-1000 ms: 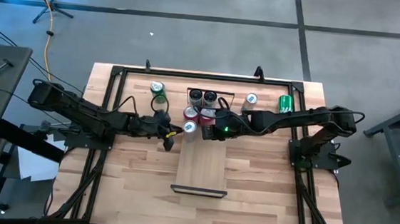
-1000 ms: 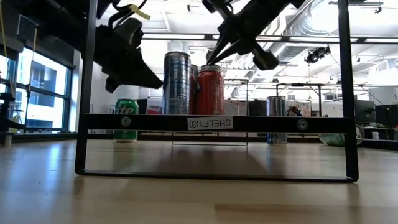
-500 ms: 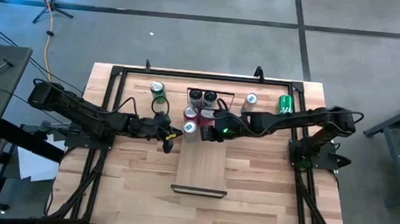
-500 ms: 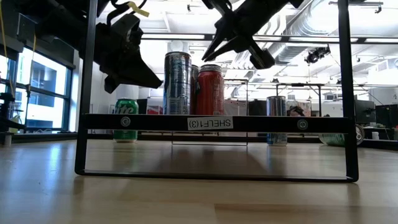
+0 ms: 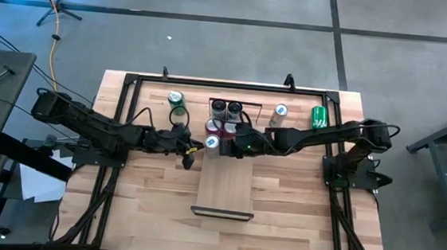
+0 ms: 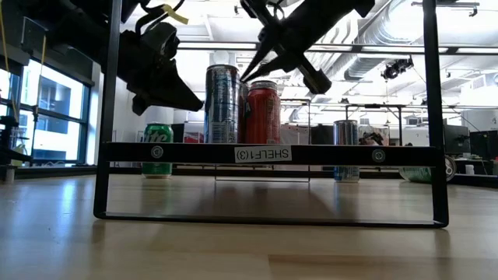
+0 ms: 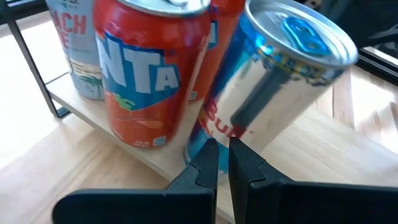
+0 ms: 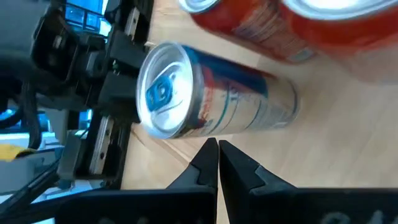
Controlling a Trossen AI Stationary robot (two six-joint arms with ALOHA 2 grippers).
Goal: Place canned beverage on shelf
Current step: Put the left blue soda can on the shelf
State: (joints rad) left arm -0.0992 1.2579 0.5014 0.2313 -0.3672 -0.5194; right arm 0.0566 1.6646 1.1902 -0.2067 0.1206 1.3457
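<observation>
The shelf [image 5: 225,181], a narrow pale board with thin dark end frames, lies across the middle of the butcher-block table [image 5: 297,211], and its near frame carries a white label [image 6: 263,154] in the low view. Its far end holds a cluster of cans: two dark-topped cans [image 5: 226,108] at the back, red cans [image 5: 222,126] in front of them, and a tall blue and silver energy drink can [image 5: 212,142] standing upright at the left near corner of the group, touching an orange Fanta can [image 7: 149,74] beside it. The right gripper [image 5: 236,142] reaches in from the right and hangs just above the cans, by the blue and silver can; its fingers [image 8: 214,163] are pressed together with nothing between them. The left gripper [image 5: 189,154] waits just off the shelf's left edge, near the same can, and its fingers [image 7: 219,163] also sit closed on nothing, tips pointing at the can's base. Off the shelf, a green can [image 5: 176,99] stands on the table to the far left, a silver-topped can [image 5: 280,111] stands to the far right, and another green can [image 5: 318,116] lies on its side farther right.
</observation>
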